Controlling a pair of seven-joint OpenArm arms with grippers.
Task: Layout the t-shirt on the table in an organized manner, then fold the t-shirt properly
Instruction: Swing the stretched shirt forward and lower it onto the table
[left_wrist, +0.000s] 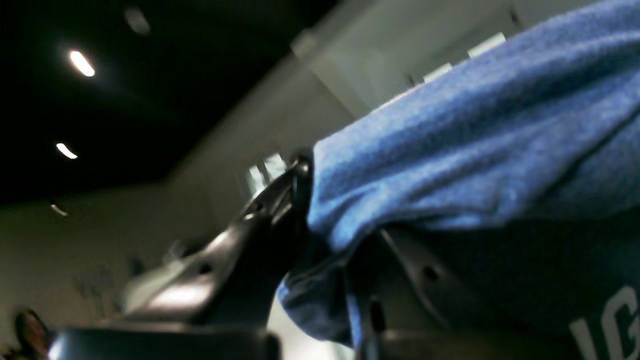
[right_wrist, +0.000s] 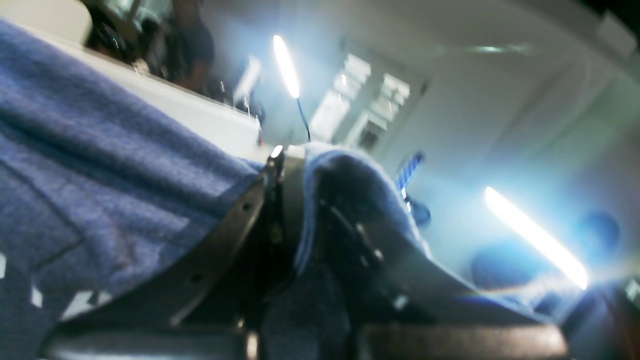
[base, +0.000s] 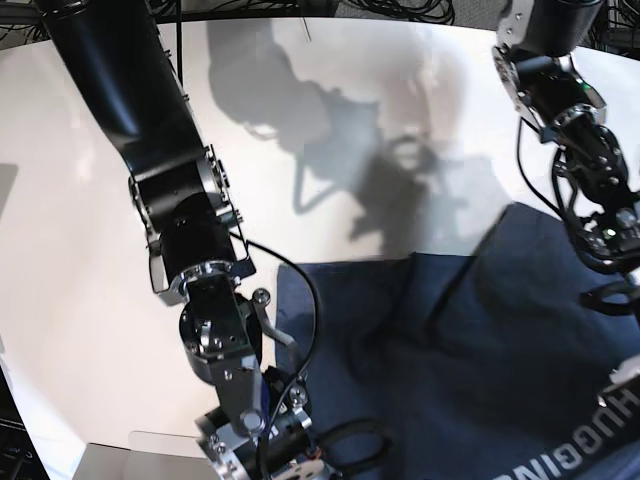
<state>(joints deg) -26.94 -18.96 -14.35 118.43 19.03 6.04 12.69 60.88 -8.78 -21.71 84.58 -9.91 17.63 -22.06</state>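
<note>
Both pincers hold the t-shirt (base: 480, 340) clamped: the left pincer (left_wrist: 320, 210) and right pincer (right_wrist: 295, 200) each pinch a bunched edge above the tabletop (base: 330, 130). The thin bites could slip, dropping cloth unevenly near the tabletop's front edge.

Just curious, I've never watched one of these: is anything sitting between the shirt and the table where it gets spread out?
Nothing visible: the shirt hangs over bare white table, both jaws shut on it.
</note>
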